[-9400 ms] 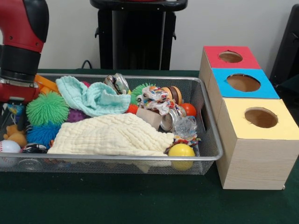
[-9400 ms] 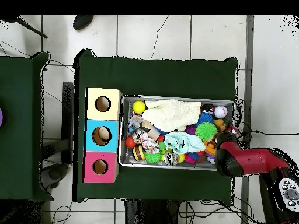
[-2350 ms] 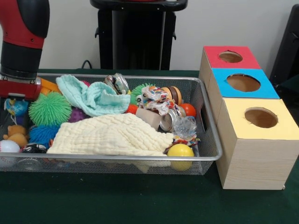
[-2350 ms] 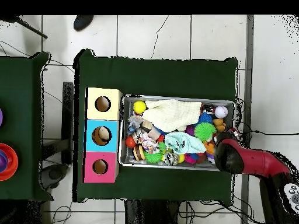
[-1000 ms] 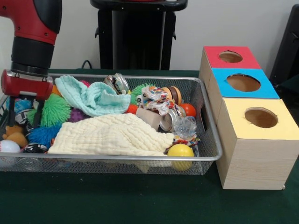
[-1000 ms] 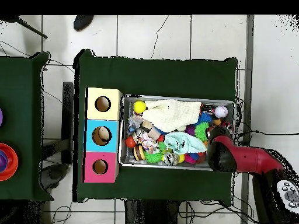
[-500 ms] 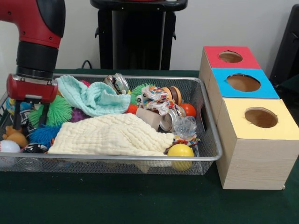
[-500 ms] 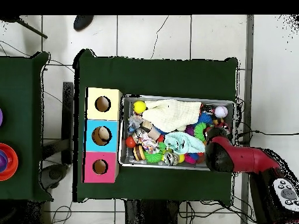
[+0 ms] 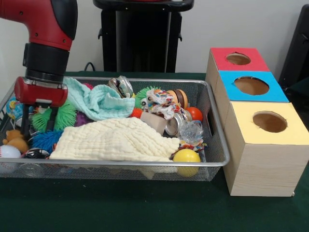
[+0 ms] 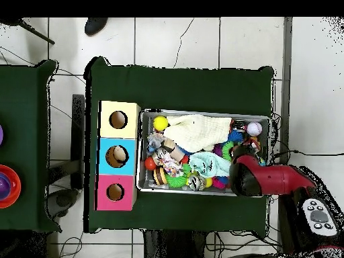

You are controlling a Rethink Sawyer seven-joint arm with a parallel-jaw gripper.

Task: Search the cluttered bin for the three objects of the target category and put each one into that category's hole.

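Searching stage, by your pictures: no plush sits at the red hole (image 9: 238,58), so all three look left to place.
- Bin (image 9: 219,159): on the table, beside the boxes.
- End effector (image 9: 37,118): fingers apart, empty, low over the green spiky ball (image 9: 65,116).
- Bear (image 9: 16,140): bin's end, front view only.
- Tiger, duck: not found.
- Overhead: arm hides that corner; all three holes show.

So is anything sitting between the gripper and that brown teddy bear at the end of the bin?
Nothing visible blocks it. The teddy bear lies uncovered at the bin's end, just beside and below the open gripper, which hangs over the green spiky ball.
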